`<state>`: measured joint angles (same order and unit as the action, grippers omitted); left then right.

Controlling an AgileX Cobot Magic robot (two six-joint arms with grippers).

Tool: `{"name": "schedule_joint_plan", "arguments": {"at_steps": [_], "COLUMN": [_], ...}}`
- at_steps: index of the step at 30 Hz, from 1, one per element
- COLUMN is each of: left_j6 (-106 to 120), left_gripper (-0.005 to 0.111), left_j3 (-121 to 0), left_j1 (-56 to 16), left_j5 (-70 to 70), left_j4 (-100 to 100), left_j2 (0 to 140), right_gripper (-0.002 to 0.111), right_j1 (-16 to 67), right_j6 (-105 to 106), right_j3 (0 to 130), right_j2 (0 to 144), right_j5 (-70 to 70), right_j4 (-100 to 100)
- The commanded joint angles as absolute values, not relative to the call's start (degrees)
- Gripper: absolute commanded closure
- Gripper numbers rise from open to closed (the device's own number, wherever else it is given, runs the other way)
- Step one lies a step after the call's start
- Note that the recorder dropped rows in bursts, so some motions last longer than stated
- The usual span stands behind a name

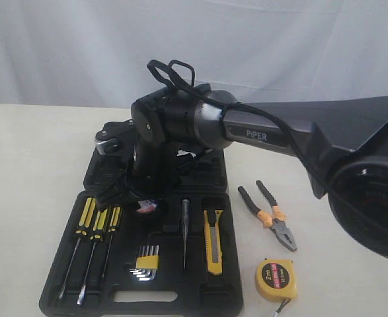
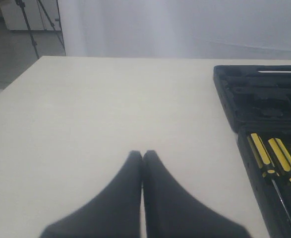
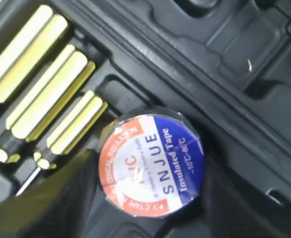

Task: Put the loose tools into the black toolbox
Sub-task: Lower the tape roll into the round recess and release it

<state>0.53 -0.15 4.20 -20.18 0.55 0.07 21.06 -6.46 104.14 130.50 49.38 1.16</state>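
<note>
We are closing our right gripper around the black tape roll (image 3: 151, 166), with the black toolbox (image 3: 244, 64) behind it.
Our dark fingers (image 3: 61, 210) flank the roll at four and eight o'clock; from it, we see three screwdrivers (image 3: 51, 94) at ten o'clock.

The toolbox (image 1: 61, 290) is black throughout, recesses included. At lower left of the exterior view, three screwdrivers (image 1: 98, 221) have handles striped lengthwise in yellow and black, with grey shafts. The hex key set (image 1: 147, 261) has a yellow clip and silvery keys. The utility knife (image 1: 213, 247) is yellow with black. On the cream bench (image 1: 35, 165), the pliers (image 1: 270, 214) have black handles turning orange near the grey steel head. The tape measure (image 1: 275, 277) is yellow with a round black label and pale lettering. The tape roll (image 3: 152, 166) is black; its label is orange-red, white and deep blue, with white lettering on the blue. The arm (image 1: 260, 132) is black and grey, lettered in white. The left pincer (image 2: 143, 154) is black. The curtain (image 1: 279, 39) is white.
</note>
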Motion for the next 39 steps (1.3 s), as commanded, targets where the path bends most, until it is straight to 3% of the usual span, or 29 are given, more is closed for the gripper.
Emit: {"name": "schedule_joint_plan", "arguments": {"at_steps": [1,13,16,20,22,33,35,39], "left_j6": [0.4,0.4,0.4,0.4,0.4,0.4,0.4,0.4], "left_gripper": [0.107,0.107,0.107,0.107,0.107,0.107,0.107,0.107], "left_j3": [0.0,0.0,0.0,0.0,0.0,0.0,0.0,0.0], "left_j1": [3.9,3.9,3.9,3.9,3.9,3.9,3.9,3.9], "left_j5": [-19.6,-19.6,-19.6,-19.6,-19.6,-19.6,-19.6,-19.6], "left_j4": [0.0,0.0,0.0,0.0,0.0,0.0,0.0,0.0], "left_j2": [0.0,0.0,0.0,0.0,0.0,0.0,0.0,0.0], "right_gripper": [0.095,0.094,0.079,0.050,0.044,0.046,0.055,0.091], "right_j1": [20.6,20.6,20.6,20.6,20.6,20.8,20.8,20.8], "right_j6": [-6.8,-7.0,-7.0,-7.2,-7.2,-8.8,-9.2,-9.2], "right_j3": [104.5,104.5,104.5,104.5,104.5,104.5,104.5,104.5], "right_j2": [131.0,133.7,133.7,133.6,133.5,130.3,129.5,128.0], "right_j5": [50.4,53.6,53.1,53.0,53.0,53.0,53.0,53.6], "right_j4": [2.2,5.2,5.3,5.3,5.3,4.9,4.8,4.8]}}
